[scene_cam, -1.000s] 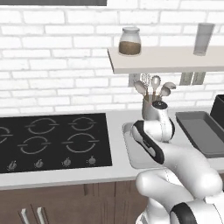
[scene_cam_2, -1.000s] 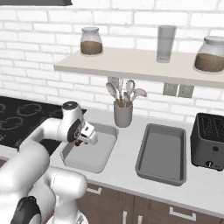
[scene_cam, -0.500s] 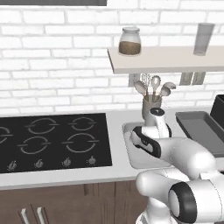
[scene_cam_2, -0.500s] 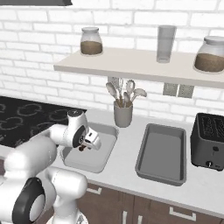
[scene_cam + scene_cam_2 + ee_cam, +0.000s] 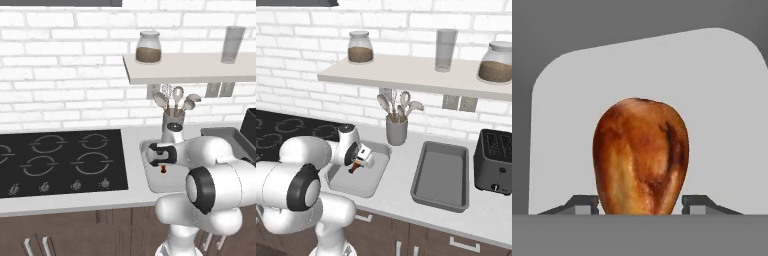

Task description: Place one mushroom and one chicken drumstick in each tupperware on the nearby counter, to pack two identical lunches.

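Claw [image 5: 357, 164] clamped on orange-brown cooked chicken drumstick [image 5: 641, 157], hanging over light grey shallow rectangular tupperware tub [image 5: 372, 185] on pale desk [image 5: 401, 200]. Darker grey tub [image 5: 441, 176] beside it, near black toaster [image 5: 495, 161].

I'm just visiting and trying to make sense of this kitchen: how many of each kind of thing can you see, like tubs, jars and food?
Tupperware tubs: 2, light grey and darker grey
Chicken drumstick: 1, held in the gripper over the light tub
Jars: 2
Glass: 1
Utensil holder: 1
Toaster: 1
Total: 8
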